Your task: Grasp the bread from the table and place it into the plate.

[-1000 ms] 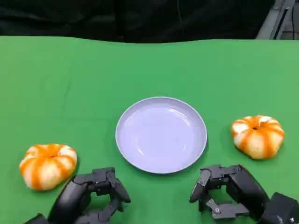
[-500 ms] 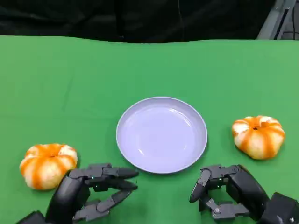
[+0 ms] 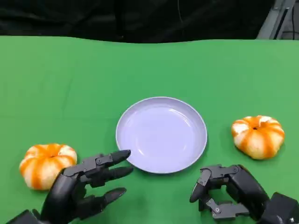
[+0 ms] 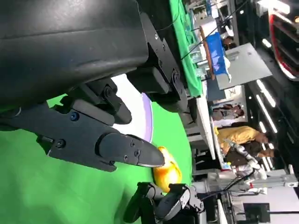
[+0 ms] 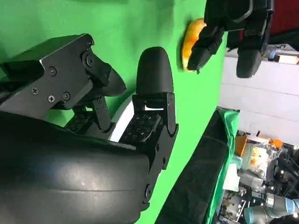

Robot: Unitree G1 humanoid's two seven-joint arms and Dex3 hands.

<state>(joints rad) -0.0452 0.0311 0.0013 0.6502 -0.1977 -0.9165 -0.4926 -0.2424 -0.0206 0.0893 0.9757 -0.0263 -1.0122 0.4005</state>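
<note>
Two orange-and-white striped pumpkin-shaped breads lie on the green table. One bread (image 3: 46,164) is at the near left and the other bread (image 3: 258,136) at the right. A pale lilac plate (image 3: 161,134) sits between them with nothing in it. My left hand (image 3: 81,190) hovers just right of the left bread, fingers spread toward the plate's near rim, holding nothing. My right hand (image 3: 230,190) stays low near the front edge, below the right bread, fingers curled in on nothing. The left wrist view has the plate (image 4: 141,122), the right bread (image 4: 167,171) and my right hand (image 4: 163,205).
The green cloth (image 3: 70,79) runs back to a dark edge behind the plate. In the right wrist view the left bread (image 5: 191,37) lies beside my left hand (image 5: 236,32). A person in yellow (image 4: 233,137) stands far off beyond the table.
My left hand has uncurled its fingers and stretched them toward the plate, lifting slightly. The right hand, both breads and the plate have not moved.
</note>
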